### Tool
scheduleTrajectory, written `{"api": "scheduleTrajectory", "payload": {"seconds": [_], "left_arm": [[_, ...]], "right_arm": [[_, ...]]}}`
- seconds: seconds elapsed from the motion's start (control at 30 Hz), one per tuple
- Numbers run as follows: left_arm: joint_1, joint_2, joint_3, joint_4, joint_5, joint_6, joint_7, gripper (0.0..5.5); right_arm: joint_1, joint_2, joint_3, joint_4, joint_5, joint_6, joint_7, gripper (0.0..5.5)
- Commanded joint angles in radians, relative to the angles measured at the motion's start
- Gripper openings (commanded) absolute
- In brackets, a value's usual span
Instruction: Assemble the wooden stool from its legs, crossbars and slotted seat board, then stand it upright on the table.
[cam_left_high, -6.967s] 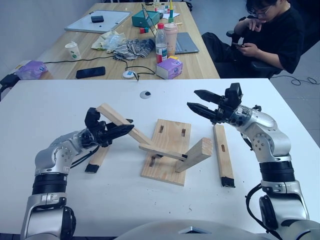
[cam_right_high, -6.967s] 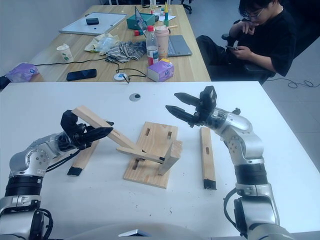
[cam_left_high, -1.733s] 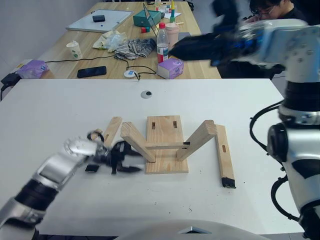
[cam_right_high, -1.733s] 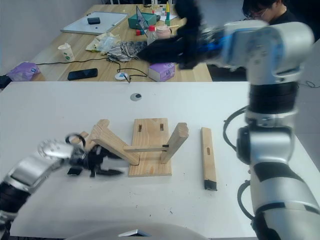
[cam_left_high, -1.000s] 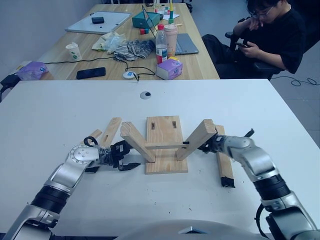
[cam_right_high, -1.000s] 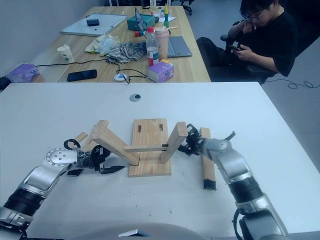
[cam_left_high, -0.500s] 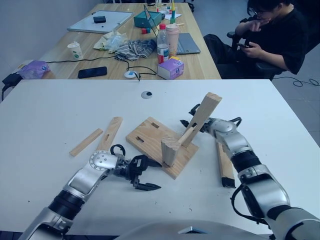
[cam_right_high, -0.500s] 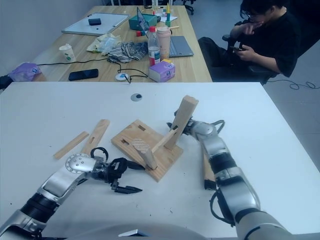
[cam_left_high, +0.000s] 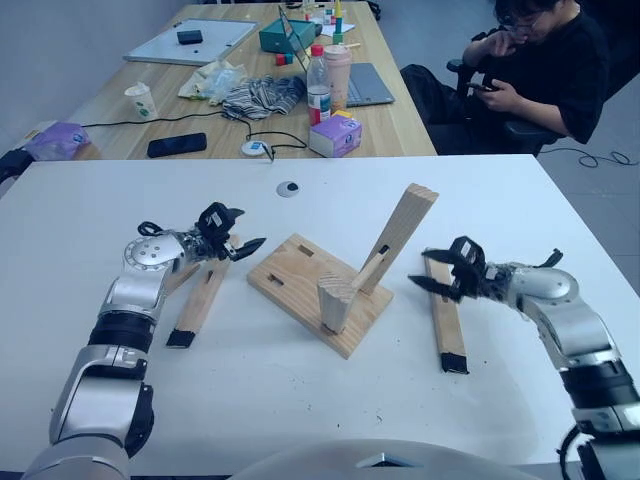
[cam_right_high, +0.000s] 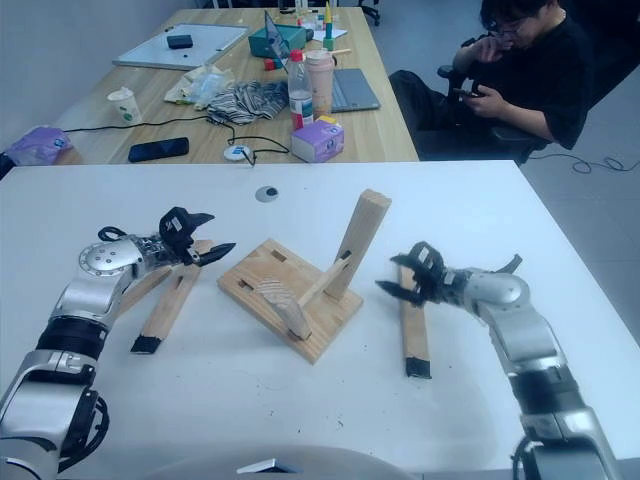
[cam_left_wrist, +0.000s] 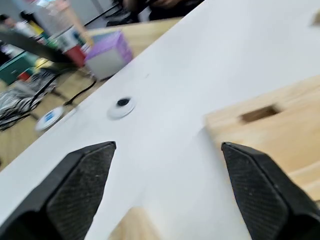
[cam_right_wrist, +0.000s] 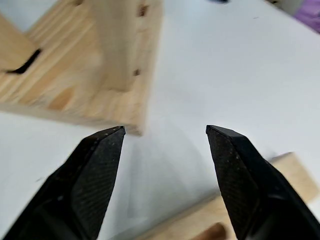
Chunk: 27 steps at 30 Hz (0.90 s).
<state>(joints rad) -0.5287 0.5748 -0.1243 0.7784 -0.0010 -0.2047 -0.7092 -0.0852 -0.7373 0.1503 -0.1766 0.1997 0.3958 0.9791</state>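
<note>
The slotted seat board (cam_left_high: 296, 281) lies flat at an angle in the middle of the white table. A tall leg (cam_left_high: 404, 228) leans upright on it, joined by a crossbar (cam_left_high: 371, 268) to another leg (cam_left_high: 335, 300). My left gripper (cam_left_high: 236, 243) is open, just left of the board, above a loose leg (cam_left_high: 203, 297) and a thin crossbar (cam_right_high: 143, 284). The left wrist view looks between the fingers (cam_left_wrist: 85, 172) at the white table, with a slot in the board (cam_left_wrist: 260, 114) off to the right. My right gripper (cam_left_high: 431, 271) is open, right of the tall leg, over another loose leg (cam_left_high: 446, 320). Its wrist view faces the board's corner (cam_right_wrist: 131, 107).
A round grommet (cam_left_high: 288, 188) sits in the white table behind the board. Beyond the table's far edge, a wooden table carries a purple box (cam_left_high: 336, 135), bottles, a phone and cables. The front of the white table is bare.
My right gripper has let go of the tall leg and drawn back to the right. My left gripper has moved from the board's front to its left side, over the loose leg.
</note>
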Motion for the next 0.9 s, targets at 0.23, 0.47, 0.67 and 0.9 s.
{"api": "scheduleTrajectory", "payload": {"seconds": [0.23,0.47,0.67,0.9], "left_arm": [[-0.027,-0.074,-0.081,0.280,0.153,-0.220,0.040,3.90],[0.231,0.076,-0.162,-0.143,-0.001,-0.187,-0.450,3.90],[0.460,0.227,-0.165,-0.745,-0.342,0.241,-0.669,3.90],[0.135,0.068,0.045,-0.538,-0.380,0.321,-0.383,3.90]], "right_arm": [[-0.001,0.016,0.184,-0.056,-0.054,0.049,0.059,3.01],[-0.204,0.345,-0.027,0.271,-0.034,-0.002,-0.350,3.01],[-0.262,0.369,-0.065,0.425,-0.135,-0.167,-0.495,3.01],[-0.216,0.217,-0.035,0.381,-0.258,-0.197,-0.440,3.01]]}}
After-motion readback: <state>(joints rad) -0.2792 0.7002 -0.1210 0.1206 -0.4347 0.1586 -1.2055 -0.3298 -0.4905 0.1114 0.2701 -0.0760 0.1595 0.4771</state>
